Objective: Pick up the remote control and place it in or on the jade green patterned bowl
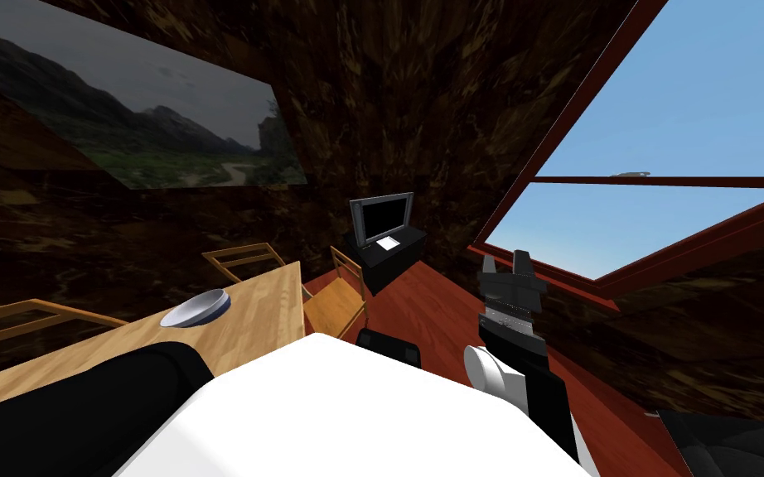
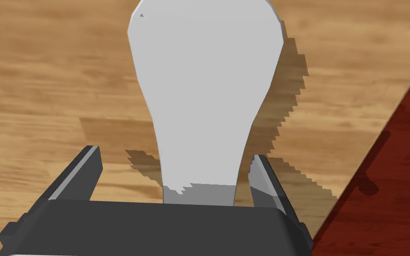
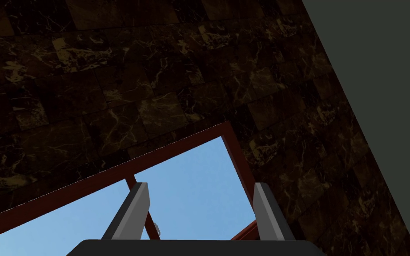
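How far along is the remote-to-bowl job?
Done: left gripper is at the remote, open fingers either side of its narrow end. In hand: nothing gripped yet; the remote lies on the wooden table. Left: close, lift, carry it to the bowl, which holds no remote. Right gripper is raised, open.

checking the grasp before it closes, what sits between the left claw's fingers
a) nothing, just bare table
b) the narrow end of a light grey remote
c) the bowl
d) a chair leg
b: in the left wrist view the left claw is open, and the narrow end of the light grey remote control runs between its fingers over the wooden table.
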`<state>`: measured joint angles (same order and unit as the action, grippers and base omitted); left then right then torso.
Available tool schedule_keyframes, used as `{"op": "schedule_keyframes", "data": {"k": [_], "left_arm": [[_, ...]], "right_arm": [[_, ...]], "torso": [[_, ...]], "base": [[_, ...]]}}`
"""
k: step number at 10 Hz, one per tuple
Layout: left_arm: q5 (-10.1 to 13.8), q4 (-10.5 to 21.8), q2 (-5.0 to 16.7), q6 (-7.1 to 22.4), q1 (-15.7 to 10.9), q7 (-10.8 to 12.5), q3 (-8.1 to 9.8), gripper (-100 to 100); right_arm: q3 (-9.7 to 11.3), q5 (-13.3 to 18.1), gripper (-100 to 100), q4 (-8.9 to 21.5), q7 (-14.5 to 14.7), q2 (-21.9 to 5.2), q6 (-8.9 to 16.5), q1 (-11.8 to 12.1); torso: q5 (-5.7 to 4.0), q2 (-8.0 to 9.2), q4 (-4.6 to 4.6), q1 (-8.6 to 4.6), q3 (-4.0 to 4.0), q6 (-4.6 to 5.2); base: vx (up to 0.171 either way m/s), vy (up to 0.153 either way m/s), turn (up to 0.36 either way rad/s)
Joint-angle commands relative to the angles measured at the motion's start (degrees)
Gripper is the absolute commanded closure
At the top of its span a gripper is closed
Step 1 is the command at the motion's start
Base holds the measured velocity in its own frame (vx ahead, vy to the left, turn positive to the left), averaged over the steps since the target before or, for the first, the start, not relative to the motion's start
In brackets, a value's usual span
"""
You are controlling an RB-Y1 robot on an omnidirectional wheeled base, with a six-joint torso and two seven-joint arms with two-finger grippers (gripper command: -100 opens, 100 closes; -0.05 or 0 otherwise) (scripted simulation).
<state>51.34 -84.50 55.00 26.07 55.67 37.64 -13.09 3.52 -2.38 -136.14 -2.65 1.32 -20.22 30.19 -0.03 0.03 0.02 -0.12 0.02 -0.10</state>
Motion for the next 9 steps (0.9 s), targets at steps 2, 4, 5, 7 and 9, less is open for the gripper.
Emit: {"op": "schedule_keyframes", "data": {"k": [2,4,5,7,9], "left_arm": [[0.0,0.0,-0.1,0.1,0.1,0.0,-0.10,100],[0.0,0.0,0.0,0.0,0.0,0.0,-0.02,100],[0.0,0.0,0.0,0.0,0.0,0.0,-0.02,100],[0.4,-2.0,1.7,0.3,1.5,1.1,0.80,100],[1.4,-4.0,3.9,0.5,3.0,2.1,1.47,100]], "right_arm": [[0.0,0.0,0,0.0,0.0,0.0,0.0,0.0],[0.0,0.0,0,0.0,0.0,0.0,0.0,0.0],[0.0,0.0,0,0.0,0.0,0.0,0.0,0.0],[0.0,0.0,0,0.0,0.0,0.0,0.0,0.0],[0.0,0.0,0,0.0,0.0,0.0,0.0,0.0]], "torso": [[-0.05,-0.01,0.04,-0.01,0.01,0.07],[-0.03,0.01,0.01,-0.06,0.01,0.03],[-0.03,0.01,0.01,-0.06,0.01,0.02],[-0.03,0.01,0.01,-0.06,0.01,0.02],[-0.11,0.03,0.01,-0.25,0.02,0.02]], "base": [[-0.001,0.000,0.006],[0.000,0.000,0.000],[0.000,0.000,0.000],[-0.004,-0.014,0.002],[-0.014,-0.045,0.003]]}}
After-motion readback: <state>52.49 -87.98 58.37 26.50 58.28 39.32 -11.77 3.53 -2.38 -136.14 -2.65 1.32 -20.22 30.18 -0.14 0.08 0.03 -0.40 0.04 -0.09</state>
